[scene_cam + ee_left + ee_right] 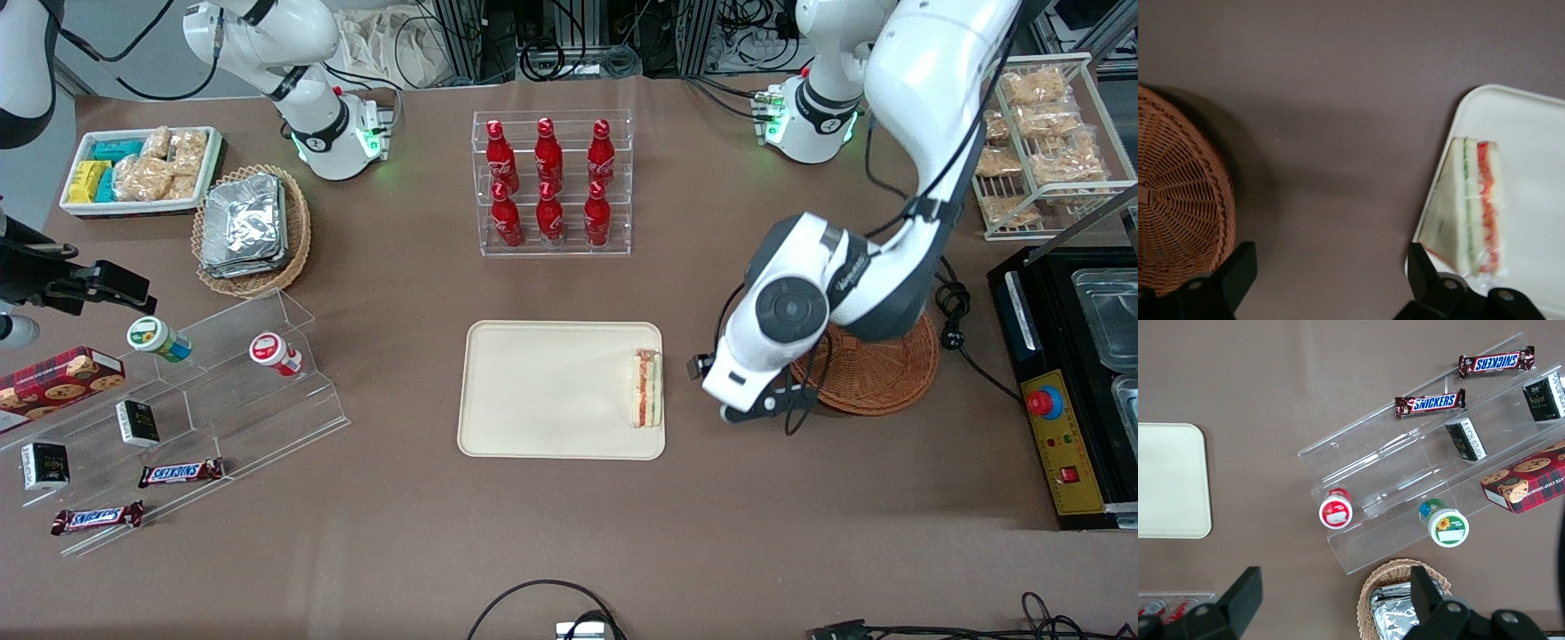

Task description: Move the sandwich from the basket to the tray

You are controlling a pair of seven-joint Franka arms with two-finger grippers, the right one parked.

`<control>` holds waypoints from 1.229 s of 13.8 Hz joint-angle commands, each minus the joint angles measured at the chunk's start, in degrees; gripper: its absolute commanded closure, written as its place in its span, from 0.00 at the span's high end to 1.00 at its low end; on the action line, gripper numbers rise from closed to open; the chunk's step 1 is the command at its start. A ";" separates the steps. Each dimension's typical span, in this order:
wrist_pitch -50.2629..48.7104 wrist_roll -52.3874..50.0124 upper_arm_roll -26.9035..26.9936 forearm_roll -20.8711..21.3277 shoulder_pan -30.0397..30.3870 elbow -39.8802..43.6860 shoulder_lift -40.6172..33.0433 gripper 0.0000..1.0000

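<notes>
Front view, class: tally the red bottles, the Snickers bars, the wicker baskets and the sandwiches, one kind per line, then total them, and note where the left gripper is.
Red bottles: 6
Snickers bars: 2
Wicker baskets: 2
Sandwiches: 1
Total: 11
The gripper hangs open over bare table between the reddish-brown basket and the tray.

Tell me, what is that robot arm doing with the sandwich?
The sandwich already lies on the tray, at the edge nearest the basket. The gripper hangs open and empty above the bare table between tray and basket. Nothing shows in the visible part of the basket, so the move looks done.
</notes>
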 commanded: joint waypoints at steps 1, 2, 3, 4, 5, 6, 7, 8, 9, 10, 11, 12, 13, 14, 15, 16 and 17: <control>8.94 -0.40 -0.30 -0.14 2.66 -20.09 -14.55 1.00; 8.07 -0.40 -0.30 -0.14 2.93 -20.02 -15.18 1.00; 6.76 -0.14 -0.04 -0.23 3.02 -19.50 -15.45 1.00; 4.75 2.21 0.05 -0.23 4.06 -18.45 -15.88 1.00; 1.68 6.24 -0.21 -0.58 6.68 -17.39 -16.06 1.00; -1.66 10.28 -0.22 -1.89 8.19 -15.55 -16.32 1.00; -5.17 14.50 0.05 -4.16 9.16 -13.45 -16.76 1.00; -7.90 18.46 -0.04 -5.67 11.69 -11.16 -16.77 1.00; -10.02 21.45 -0.13 -6.29 13.63 -9.66 -16.77 1.00; -11.95 23.49 -0.04 -6.30 14.26 -8.08 -16.68 1.00; -13.89 24.55 0.05 -6.30 15.31 -5.98 -16.24 1.00; -16.17 26.04 0.05 -6.21 16.37 -4.13 -15.80 1.00; -18.46 29.01 0.05 -5.16 17.16 -2.37 -15.28 1.00; -19.35 32.96 0.05 -4.72 17.43 -1.57 -15.19 1.00; -19.36 35.00 0.05 -4.63 17.69 -1.21 -14.92 1.00; -19.36 34.93 0.13 -4.80 17.78 -0.16 -14.66 1.00; -19.53 35.37 0.05 -4.80 18.48 1.50 -13.87 1.00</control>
